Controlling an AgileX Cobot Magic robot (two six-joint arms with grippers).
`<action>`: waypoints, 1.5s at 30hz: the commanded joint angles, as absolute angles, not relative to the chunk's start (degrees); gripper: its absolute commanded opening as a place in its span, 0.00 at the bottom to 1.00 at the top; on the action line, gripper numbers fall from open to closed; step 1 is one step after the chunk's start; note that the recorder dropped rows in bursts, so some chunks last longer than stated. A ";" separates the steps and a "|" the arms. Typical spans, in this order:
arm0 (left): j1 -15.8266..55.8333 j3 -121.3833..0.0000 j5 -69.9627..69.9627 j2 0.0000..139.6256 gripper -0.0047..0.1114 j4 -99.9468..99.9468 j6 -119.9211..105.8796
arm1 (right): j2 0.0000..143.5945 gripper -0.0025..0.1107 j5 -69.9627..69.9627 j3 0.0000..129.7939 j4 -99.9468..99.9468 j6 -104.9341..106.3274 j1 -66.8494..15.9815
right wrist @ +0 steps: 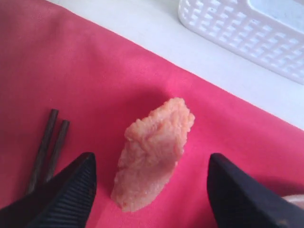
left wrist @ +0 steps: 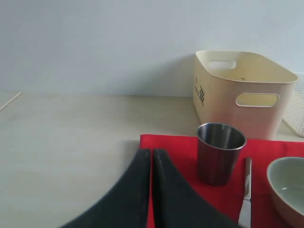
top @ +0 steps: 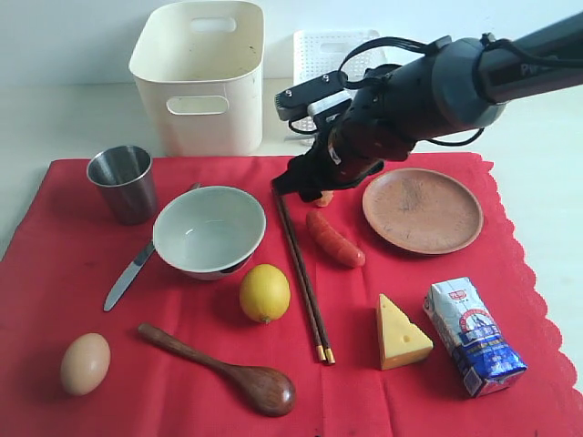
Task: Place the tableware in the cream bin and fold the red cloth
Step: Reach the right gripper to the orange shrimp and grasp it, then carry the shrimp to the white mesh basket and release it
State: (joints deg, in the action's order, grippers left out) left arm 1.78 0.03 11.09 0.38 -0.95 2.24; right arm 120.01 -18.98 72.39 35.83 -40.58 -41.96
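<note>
The red cloth [top: 55,273] lies spread flat and unfolded on the pale table [left wrist: 61,142], its scalloped edge running down the right of the exterior view. Folding looks out of the question for now, since the whole place setting rests on it.

On the cloth are:
- a steel cup [top: 123,182], upright at the far left corner
- an empty white bowl [top: 209,232] beside the cup
- a silver table knife [top: 127,276] slanting out from under the bowl's rim
- dark chopsticks [top: 302,278], paired down the middle with their gold tips nearest the camera
- a dark wooden spoon [top: 223,364] at the front
- a round brown plate [top: 422,209] to the right

The tall cream bin [top: 164,132] stands just beyond the cloth's far edge, and no tableware shows inside it. The task appears barely begun.

Food is scattered among the dishes: an egg [top: 85,362], a lemon [top: 264,292], a sausage [top: 335,239], a cheese wedge [top: 399,333] and a milk carton [top: 474,337].

The right gripper [right wrist: 152,161] hangs low with its jaws spread wide. It straddles a ragged pink morsel of food [right wrist: 156,137] near the chopsticks' far ends without touching it. A white lattice basket [right wrist: 237,28] sits off the cloth just beyond.

The left gripper [left wrist: 152,156] waits near the cloth's left corner, its fingers pressed together and holding nothing.
</note>
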 commanded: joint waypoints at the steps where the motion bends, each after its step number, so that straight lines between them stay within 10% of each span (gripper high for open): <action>1: 1.62 0.00 11.09 0.00 0.07 -0.59 2.22 | 122.12 0.58 -19.64 74.66 36.63 -39.98 -41.54; 21: 1.62 0.00 11.09 0.00 0.07 -0.59 2.22 | 124.09 0.02 -18.19 74.91 38.23 -39.98 -41.18; 45: 1.62 0.00 11.09 0.00 0.07 -0.59 2.22 | 112.78 0.02 -29.23 74.69 26.41 -26.56 -41.32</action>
State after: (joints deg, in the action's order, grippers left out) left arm 1.78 0.03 11.09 0.38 -0.95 2.24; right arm 114.26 -28.15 74.62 27.04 -27.57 -41.39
